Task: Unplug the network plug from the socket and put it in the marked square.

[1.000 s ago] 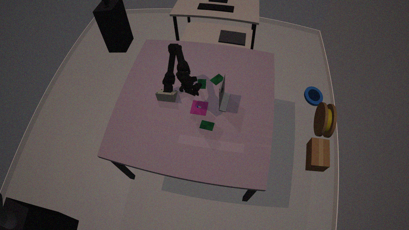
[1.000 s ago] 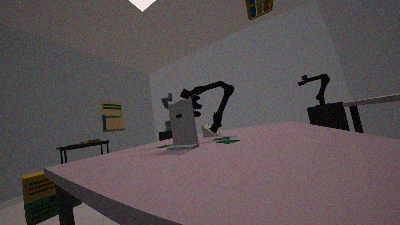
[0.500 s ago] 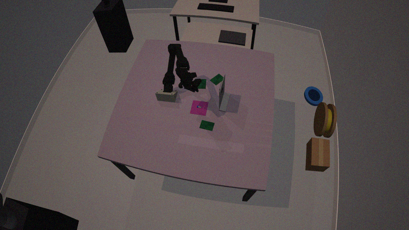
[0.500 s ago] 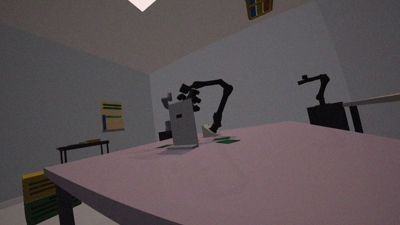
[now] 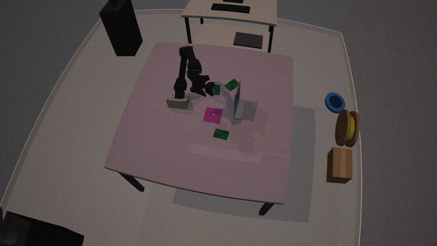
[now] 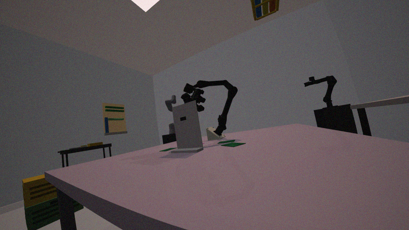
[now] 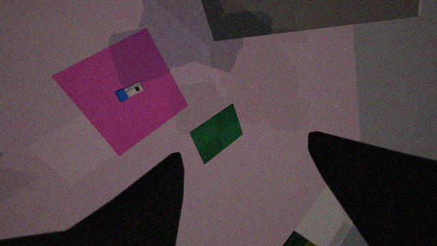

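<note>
The network plug [image 5: 212, 114] [image 7: 130, 88], pale with a blue end, lies on the table inside the magenta marked square [image 5: 209, 119] [image 7: 119, 137]. Bare magenta shows all around it in the wrist view. My gripper [image 5: 209, 95] [image 7: 244, 150] is open and empty, raised above the table on the arm-base side of the panel and away from the plug. In the exterior view the gripper is partly behind the panel. The upright grey panel [image 5: 237, 100] [image 6: 187, 131] stands on its foot; a dark socket opening [image 6: 182, 118] shows in it.
Green flat pieces [image 5: 221, 134] [image 5: 231, 84] [image 5: 216, 89] [image 7: 216, 134] lie on the pink table [image 5: 171, 146] around the square and near the panel. The arm's pale base block [image 5: 177, 103] [image 6: 212, 134] stands left of the square in the top view.
</note>
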Controlling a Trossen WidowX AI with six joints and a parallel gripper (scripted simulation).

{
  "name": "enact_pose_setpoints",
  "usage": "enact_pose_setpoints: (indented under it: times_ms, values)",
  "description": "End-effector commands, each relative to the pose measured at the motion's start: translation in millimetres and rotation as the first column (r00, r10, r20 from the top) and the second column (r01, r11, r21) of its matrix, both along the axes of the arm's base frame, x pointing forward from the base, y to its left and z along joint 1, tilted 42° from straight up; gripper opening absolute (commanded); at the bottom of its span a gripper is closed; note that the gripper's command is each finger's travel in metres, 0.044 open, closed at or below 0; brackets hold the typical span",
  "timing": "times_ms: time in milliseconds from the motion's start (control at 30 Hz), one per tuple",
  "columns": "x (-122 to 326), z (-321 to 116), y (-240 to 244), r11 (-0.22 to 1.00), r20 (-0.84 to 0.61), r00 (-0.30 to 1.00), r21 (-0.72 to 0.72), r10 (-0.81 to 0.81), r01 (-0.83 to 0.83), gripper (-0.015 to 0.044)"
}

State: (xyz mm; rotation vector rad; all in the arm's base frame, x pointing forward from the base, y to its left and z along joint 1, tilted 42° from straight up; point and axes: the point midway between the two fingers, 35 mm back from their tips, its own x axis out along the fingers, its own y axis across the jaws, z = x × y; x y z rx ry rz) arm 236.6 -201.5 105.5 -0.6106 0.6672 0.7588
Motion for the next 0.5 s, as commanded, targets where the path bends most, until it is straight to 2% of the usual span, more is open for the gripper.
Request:
enact_pose_setpoints:
  times_ms: [0,33,467]
  values:
    - [-0.1,1.3,-1.5,1.000,0.001,1.000,-0.007,0.004,-0.004,0.0419]
    - [-0.1,1.3,-1.5,1.000,0.001,1.000,-0.007,0.004,-0.004,0.0440]
    - [-0.1,1.3,-1.5,1.000,0.001,1.000,-0.007,0.004,-0.004,0.0440]
